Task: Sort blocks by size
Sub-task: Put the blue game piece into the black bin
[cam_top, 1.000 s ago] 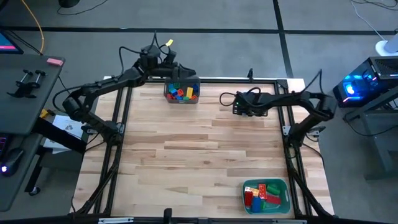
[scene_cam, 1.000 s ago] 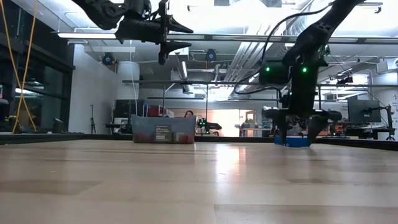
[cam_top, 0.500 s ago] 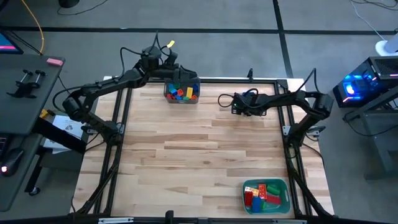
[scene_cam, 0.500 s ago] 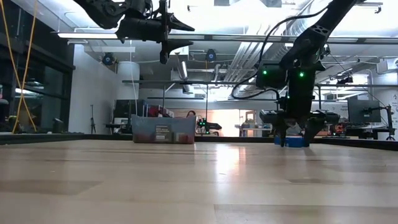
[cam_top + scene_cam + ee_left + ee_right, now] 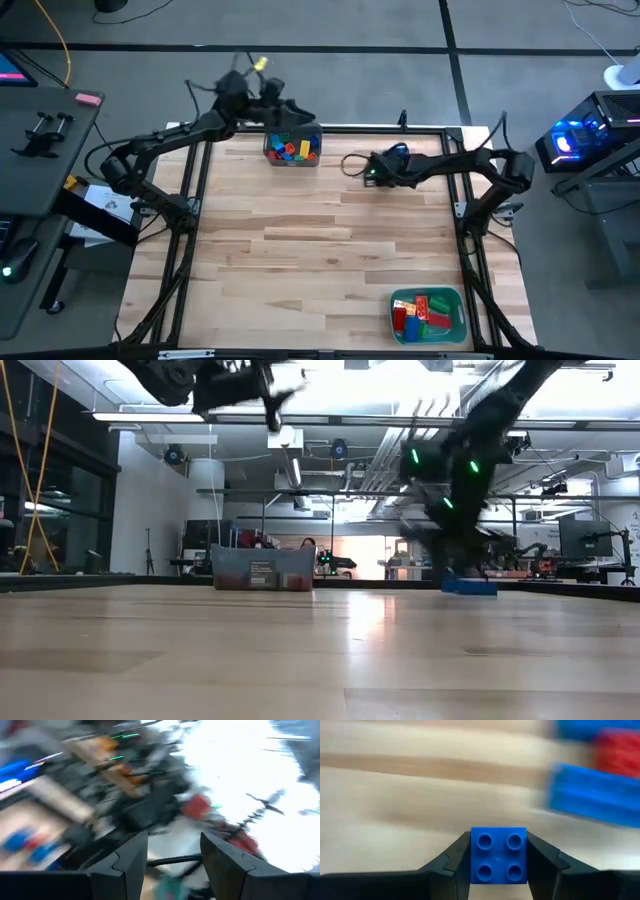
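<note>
— While the left gripper (image 5: 290,108) hangs high over the bin (image 5: 292,147) at about eleven o'clock on the table (image 5: 300,250), what are its fingers (image 5: 131,856) doing?

— They stand apart with nothing between them; the wrist view past them is all blur.

— And the bin itself?

— Dark grey, sitting at the far edge, with a heap of blocks (image 5: 294,148) in it: blue, red, yellow, green.

— Moving on toward one o'clock, where is the right gripper (image 5: 371,172)?

— Low over the wood near the far edge, well apart from the bin. Its fingers (image 5: 456,856) are clamped on a small blue block (image 5: 498,855), squarish, four studs facing its wrist camera, one finger pressed on each side.

— Is anything else near it?

— From table height, a blue block (image 5: 469,586) lies on the wood just beneath that arm. The wrist view also shows blurred blue and red blocks (image 5: 600,770) farther off on the table.

— And down at five o'clock?

— A teal tray (image 5: 455,300) at the near edge, holding mostly red and green blocks (image 5: 422,310), some of them long.
</note>
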Robot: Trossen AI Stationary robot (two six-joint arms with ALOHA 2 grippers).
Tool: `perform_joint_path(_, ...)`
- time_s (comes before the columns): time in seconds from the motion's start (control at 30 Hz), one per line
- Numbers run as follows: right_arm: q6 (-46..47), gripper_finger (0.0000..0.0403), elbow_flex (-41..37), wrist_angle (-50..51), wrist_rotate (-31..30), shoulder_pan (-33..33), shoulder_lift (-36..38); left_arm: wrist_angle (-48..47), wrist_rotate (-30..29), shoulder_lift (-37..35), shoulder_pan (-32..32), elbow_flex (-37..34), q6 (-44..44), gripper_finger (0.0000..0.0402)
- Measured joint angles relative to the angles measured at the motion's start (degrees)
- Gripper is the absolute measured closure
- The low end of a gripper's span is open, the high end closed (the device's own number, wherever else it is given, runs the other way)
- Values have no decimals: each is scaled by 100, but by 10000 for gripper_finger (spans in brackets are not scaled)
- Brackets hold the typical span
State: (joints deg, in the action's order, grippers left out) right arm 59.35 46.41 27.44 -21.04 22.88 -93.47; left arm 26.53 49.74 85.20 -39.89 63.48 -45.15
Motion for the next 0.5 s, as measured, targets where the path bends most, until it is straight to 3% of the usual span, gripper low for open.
perform_joint_path(0.07,-276,268,243,-490,50,-176,121,1130,363,-19,-1,7,-574,231)
perform_joint_path(0.27,-1165,268,1143,-2298,62,-377,-39,3808,372,-24,-3,9,-1780,231)
perform_joint_path(0.5,-2224,268,2830,-2363,872,-79,-1213,3938,311,-19,-3,9,-2214,231)
